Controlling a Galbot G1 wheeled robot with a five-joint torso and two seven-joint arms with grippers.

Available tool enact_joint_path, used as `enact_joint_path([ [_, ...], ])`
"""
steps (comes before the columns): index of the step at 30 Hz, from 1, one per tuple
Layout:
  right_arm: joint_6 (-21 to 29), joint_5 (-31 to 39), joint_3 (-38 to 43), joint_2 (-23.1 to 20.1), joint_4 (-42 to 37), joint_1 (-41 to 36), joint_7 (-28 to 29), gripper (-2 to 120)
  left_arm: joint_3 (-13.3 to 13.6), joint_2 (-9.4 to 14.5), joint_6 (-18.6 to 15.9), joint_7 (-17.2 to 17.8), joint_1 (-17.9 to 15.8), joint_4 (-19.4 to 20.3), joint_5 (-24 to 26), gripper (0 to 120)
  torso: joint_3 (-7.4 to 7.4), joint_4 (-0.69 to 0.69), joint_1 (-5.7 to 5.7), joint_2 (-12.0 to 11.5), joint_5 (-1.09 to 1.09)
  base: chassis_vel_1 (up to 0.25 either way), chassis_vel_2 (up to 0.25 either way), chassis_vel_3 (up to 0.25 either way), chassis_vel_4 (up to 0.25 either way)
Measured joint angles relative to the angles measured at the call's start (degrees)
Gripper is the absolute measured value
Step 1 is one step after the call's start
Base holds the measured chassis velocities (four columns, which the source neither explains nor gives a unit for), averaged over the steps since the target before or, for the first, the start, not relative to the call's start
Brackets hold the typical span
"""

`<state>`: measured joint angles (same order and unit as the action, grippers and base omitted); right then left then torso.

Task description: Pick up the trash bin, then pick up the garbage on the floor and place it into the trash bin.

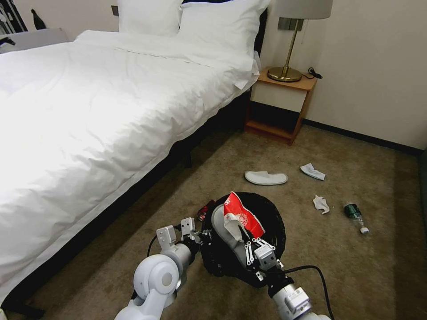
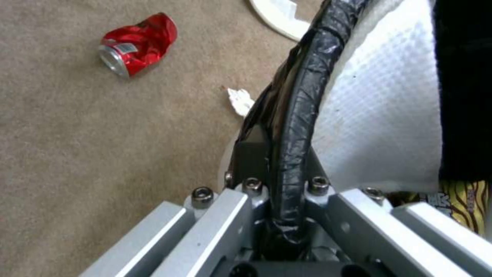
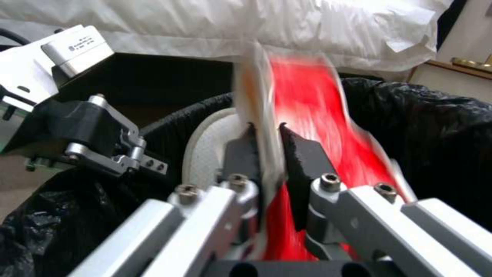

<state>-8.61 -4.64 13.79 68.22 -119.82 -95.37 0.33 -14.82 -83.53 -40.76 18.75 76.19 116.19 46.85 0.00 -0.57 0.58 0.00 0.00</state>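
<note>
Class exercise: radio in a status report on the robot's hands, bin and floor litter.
Left hand shut on round black trash bin rim. Right hand letting go of red snack packet over bin. Crushed red can, white slipper, green bottle on carpet.

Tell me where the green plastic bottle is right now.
In the head view, the green bottle lies on the carpet to the robot's right of the trash bin, just beyond a crumpled tissue.
</note>
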Motion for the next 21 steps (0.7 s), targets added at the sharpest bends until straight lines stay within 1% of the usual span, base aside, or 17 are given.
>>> enact_joint_path([
  [1, -0.04, -0.12, 0.0, 0.05, 0.0, -0.06, -0.13, 21, 0.09, -0.01, 0.18, 0.17, 0.09, 0.02, -0.21, 1, 0.0, 0.0, 0.0, 0.0, 0.0, 0.0, 0.0, 0.0, 0.0],
  [3, -0.04, -0.15, 0.0, 0.06, 0.0, -0.07, -0.17, 22, 0.11, -0.01, 0.29, 0.19, 0.12, 0.02, -0.27, 1, 0.0, 0.0, 0.0, 0.0, 0.0, 0.0, 0.0, 0.0, 0.0],
  [5, -0.09, -0.26, 0.08, 0.1, -0.11, -0.1, -0.33, 36, 0.14, 0.0, 1.06, 0.18, 0.2, 0.03, -0.61, 1, 0.0, 0.0, 0.0, 0.0, 0.0, 0.0, 0.0, 0.0, 0.0],
  [6, -0.09, -0.26, 0.08, 0.1, -0.11, -0.1, -0.33, 36, 0.14, 0.0, 1.06, 0.18, 0.2, 0.03, -0.61, 1, 0.0, 0.0, 0.0, 0.0, 0.0, 0.0, 0.0, 0.0, 0.0],
  [8, -0.21, -0.44, 0.32, -0.06, -0.13, -0.16, -0.38, 47, -0.14, 0.08, 1.28, -0.55, 0.43, 0.33, -0.81, 1, 0.0, 0.0, 0.0, 0.0, 0.0, 0.0, 0.0, 0.0, 0.0],
  [9, -0.21, -0.44, 0.32, -0.06, -0.13, -0.16, -0.38, 47, -0.14, 0.08, 1.28, -0.55, 0.43, 0.33, -0.81, 1, 0.0, 0.0, 0.0, 0.0, 0.0, 0.0, 0.0, 0.0, 0.0],
  [10, -0.25, -0.48, 0.36, -0.11, -0.13, -0.16, -0.38, 50, -0.21, 0.11, 1.35, -0.81, 0.49, 0.43, -0.76, 1, 0.0, 0.0, 0.0, 0.0, 0.0, 0.0, 0.0, 0.0, 0.0],
  [11, -0.28, -0.48, 0.41, -0.16, -0.13, -0.16, -0.38, 57, -0.3, 0.15, 1.42, -1.18, 0.53, 0.51, -0.58, 1, 0.0, 0.0, 0.0, 0.0, 0.0, 0.0, 0.0, 0.0, 0.0],
  [12, -0.28, -0.48, 0.41, -0.16, -0.13, -0.16, -0.38, 57, -0.3, 0.15, 1.42, -1.18, 0.53, 0.51, -0.58, 1, 0.0, 0.0, 0.0, 0.0, 0.0, 0.0, 0.0, 0.0, 0.0],
  [14, -0.29, -0.47, 0.51, -0.23, -0.13, -0.1, -0.38, 67, -0.44, 0.24, 1.65, -1.52, 0.54, 0.63, -0.29, 1, 0.0, 0.0, 0.0, 0.0, 0.0, 0.0, 0.0, 0.0, 0.0],
  [15, -0.29, -0.47, 0.51, -0.23, -0.13, -0.1, -0.38, 67, -0.44, 0.24, 1.65, -1.52, 0.54, 0.63, -0.29, 1, 0.0, 0.0, 0.0, 0.0, 0.0, 0.0, 0.0, 0.0, 0.0],
  [16, -0.29, -0.46, 0.57, -0.23, -0.13, -0.07, -0.37, 71, -0.48, 0.3, 1.67, -1.54, 0.54, 0.71, -0.1, 1, 0.0, 0.0, 0.0, 0.0, 0.0, 0.0, 0.0, 0.0, 0.0],
  [17, -0.29, -0.31, 0.64, -0.3, -0.13, 0.08, -0.23, 79, -0.51, 0.4, 1.66, -1.24, 0.54, 0.94, 0.76, 1, 0.0, 0.0, 0.0, 0.0, 0.0, 0.0, 0.0, 0.0, 0.0],
  [18, -0.29, -0.31, 0.64, -0.3, -0.13, 0.08, -0.23, 79, -0.51, 0.4, 1.66, -1.24, 0.54, 0.94, 0.76, 1, 0.0, 0.0, 0.0, 0.0, 0.0, 0.0, 0.0, 0.0, 0.0],
  [19, -0.29, -0.28, 0.74, -0.48, -0.15, 0.21, -0.22, 85, -0.51, 0.48, 1.53, -0.97, 0.54, 1.07, 1.11, 1, 0.0, 0.0, 0.0, 0.0, 0.0, 0.0, 0.0, 0.0, 0.0],
  [20, -0.29, -0.28, 0.74, -0.48, -0.15, 0.21, -0.22, 85, -0.51, 0.48, 1.53, -0.97, 0.54, 1.07, 1.11, 1, 0.0, 0.0, 0.0, 0.0, 0.0, 0.0, 0.0, 0.0, 0.0],
  [21, -0.29, -0.25, 0.85, -0.67, -0.28, 0.35, -0.21, 90, -0.55, 0.56, 1.36, -0.82, 0.54, 1.15, 1.25, 1, 0.0, 0.0, 0.0, 0.0, 0.0, 0.0, 0.0, 0.0, 0.0],
])
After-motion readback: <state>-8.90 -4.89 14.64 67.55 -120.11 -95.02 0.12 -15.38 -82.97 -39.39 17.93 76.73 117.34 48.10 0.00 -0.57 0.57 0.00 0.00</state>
